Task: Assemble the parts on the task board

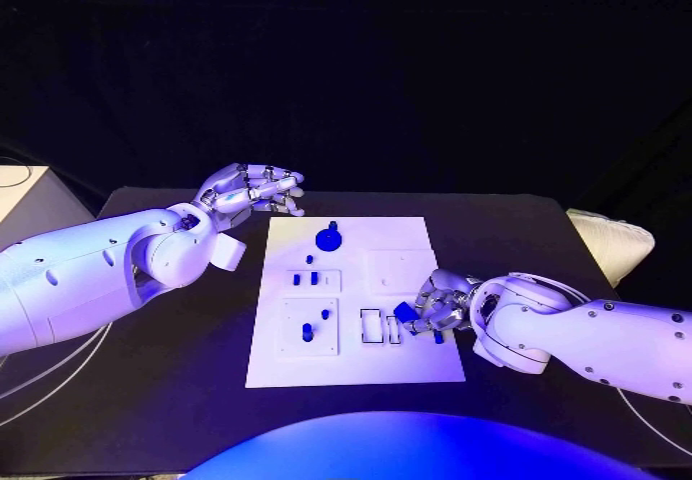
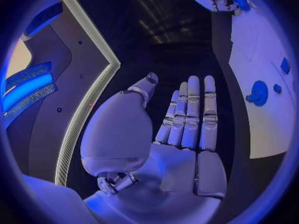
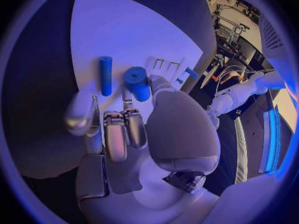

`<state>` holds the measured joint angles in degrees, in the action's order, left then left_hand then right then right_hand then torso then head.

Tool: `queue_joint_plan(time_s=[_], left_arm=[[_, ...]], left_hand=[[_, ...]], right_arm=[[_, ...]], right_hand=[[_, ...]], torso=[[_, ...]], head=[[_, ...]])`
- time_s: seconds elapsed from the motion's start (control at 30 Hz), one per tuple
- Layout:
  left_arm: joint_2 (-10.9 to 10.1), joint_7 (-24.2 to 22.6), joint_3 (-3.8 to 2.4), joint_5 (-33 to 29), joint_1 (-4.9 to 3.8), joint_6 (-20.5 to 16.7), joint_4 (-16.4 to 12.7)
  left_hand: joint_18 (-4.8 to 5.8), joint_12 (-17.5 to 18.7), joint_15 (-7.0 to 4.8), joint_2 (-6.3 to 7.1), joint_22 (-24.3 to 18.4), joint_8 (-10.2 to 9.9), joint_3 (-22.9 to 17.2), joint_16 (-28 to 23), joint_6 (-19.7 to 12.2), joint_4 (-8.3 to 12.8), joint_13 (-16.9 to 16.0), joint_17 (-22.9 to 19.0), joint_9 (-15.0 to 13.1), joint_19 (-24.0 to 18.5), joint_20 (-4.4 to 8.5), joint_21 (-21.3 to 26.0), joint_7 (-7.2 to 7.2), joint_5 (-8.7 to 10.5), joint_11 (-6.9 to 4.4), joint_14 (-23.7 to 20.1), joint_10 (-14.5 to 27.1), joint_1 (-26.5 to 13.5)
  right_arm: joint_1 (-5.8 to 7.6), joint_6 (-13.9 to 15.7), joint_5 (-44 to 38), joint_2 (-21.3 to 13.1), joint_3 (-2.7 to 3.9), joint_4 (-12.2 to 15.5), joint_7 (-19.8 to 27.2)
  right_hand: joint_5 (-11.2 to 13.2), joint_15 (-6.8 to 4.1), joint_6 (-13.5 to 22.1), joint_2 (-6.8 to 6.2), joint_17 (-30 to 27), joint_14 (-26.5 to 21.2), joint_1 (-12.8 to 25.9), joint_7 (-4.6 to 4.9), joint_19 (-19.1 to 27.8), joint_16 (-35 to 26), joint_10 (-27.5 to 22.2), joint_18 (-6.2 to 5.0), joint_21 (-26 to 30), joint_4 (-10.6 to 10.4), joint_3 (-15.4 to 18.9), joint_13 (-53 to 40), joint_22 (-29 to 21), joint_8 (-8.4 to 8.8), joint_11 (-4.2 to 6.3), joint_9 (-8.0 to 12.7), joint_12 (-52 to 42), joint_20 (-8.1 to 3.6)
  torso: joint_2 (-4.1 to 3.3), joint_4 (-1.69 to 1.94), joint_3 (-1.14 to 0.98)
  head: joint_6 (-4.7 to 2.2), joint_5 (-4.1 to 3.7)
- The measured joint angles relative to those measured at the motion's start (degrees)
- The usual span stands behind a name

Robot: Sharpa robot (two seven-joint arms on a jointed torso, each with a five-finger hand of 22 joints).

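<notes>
Down on the black table [image 1: 173,400] from the head view, the white task board [image 1: 397,245] lies in the middle, small blue parts scattered over it, a round blue part [image 1: 329,239] near its far end. Left hand [image 1: 254,188] hovers off the board's far left corner, fingers nearly straight, nothing visible in it. Right hand [image 1: 437,305] sits over the board's near right edge, fingers curled on a blue part [image 1: 408,313]. Left wrist view now: left hand [image 2: 181,134] flat, fingers straight and together, holding nothing, board [image 2: 261,50] alongside. Right wrist view: right hand [image 3: 134,134] pinching a short blue cylinder [image 3: 137,82], a blue peg [image 3: 106,74] just beside it on the board [image 3: 124,30].
</notes>
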<state>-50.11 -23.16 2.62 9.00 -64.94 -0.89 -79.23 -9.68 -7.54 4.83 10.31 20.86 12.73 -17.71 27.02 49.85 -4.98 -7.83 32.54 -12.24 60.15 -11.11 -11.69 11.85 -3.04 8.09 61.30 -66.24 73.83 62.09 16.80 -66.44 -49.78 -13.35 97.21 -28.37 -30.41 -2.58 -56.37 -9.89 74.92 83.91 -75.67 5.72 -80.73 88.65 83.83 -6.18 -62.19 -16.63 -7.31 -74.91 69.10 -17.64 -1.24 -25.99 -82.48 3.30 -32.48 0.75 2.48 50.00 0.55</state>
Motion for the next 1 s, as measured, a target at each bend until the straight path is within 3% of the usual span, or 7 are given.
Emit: queue_joint_plan(time_s=[0.2, 0.23, 0.7, 1.0], left_arm=[[0.0, 0.1, 0.01, 0.0, 0.0, 0.1, 0.1], [0.1, 0.2, 0.01, 0.0, 0.0, 0.2, 0.1], [0.3, 0.3, 0.01, 0.3, 0.0, 0.2, 0.1], [0.3, 0.3, 0.01, 0.4, 0.0, 0.3, 0.1]], left_hand=[[0.0, -0.2, 0.21, -0.28, 0.0, 0.2, 0.2, 0.4, 0.0, 0.2, -0.1, 0.1, -0.1, 0.0, 0.0, 0.0, 0.0, 0.0, 0.1, -0.2, 0.3, 0.8], [0.0, -0.3, 0.01, -0.83, 0.0, 0.2, 0.1, 0.4, 0.0, 0.2, -0.1, 0.1, -0.1, 0.0, 0.0, 0.0, 0.0, 0.0, 0.0, -0.4, 0.4, 1.3], [0.0, -0.5, 0.0, -1.12, 0.1, 0.2, -0.2, 0.6, 0.0, 0.5, -0.2, 0.2, -0.1, 0.0, 0.0, 0.0, 0.0, 0.0, 0.0, -0.4, 0.4, 2.0], [0.0, -0.5, 0.0, -1.12, 0.1, 0.2, -0.2, 0.6, 0.0, 0.5, -0.2, 0.1, -0.1, 0.0, 0.01, 0.0, 0.0, 0.0, 0.0, -0.4, 0.4, 2.0]], right_arm=[[0.05, 2.4, 4.5, -1.0, -0.18, 0.8, 1.0], [0.11, 2.8, 5.8, -1.2, -0.24, 1.2, 1.2], [2.01, 6.1, 15.4, -2.9, -0.23, 5.5, 3.1], [2.18, 6.4, 17.3, -0.5, -0.23, 4.9, 3.4]], right_hand=[[0.0, 0.0, -0.1, -0.98, 0.0, 0.0, -1.0, 0.12, 0.0, 0.0, 0.0, 0.0, 0.0, 0.1, -4.3, 0.0, 0.3, 0.0, 0.0, 0.4, 0.0, 0.0], [0.0, 0.0, -0.2, -1.13, 0.0, 0.0, -1.1, 0.18, 0.0, 0.0, 0.0, 0.0, 0.0, 0.3, -4.7, 0.0, 0.3, -0.01, 0.0, 0.5, 0.0, 0.0], [-0.6, 0.0, -0.4, -2.54, 0.0, 0.0, -0.2, 0.38, 0.0, 0.0, 0.0, 0.0, 0.0, 0.2, -6.9, 0.0, 0.5, -0.04, 0.0, 0.5, 0.0, 0.0], [-0.1, 0.0, -0.4, -2.42, 0.0, 0.0, 2.0, 0.38, 0.0, 0.0, 0.0, 0.0, -0.2, 0.1, -7.9, 0.0, 0.7, -0.1, 0.0, 0.5, 0.0, 0.0]], torso=[[0.02, -0.02, 0.04], [0.03, -0.01, 0.04], [-0.04, -0.07, 0.0], [-0.08, -0.01, -0.01]], head=[[0.0, -0.16], [0.0, -0.3], [0.0, -0.31], [0.0, -0.43]])
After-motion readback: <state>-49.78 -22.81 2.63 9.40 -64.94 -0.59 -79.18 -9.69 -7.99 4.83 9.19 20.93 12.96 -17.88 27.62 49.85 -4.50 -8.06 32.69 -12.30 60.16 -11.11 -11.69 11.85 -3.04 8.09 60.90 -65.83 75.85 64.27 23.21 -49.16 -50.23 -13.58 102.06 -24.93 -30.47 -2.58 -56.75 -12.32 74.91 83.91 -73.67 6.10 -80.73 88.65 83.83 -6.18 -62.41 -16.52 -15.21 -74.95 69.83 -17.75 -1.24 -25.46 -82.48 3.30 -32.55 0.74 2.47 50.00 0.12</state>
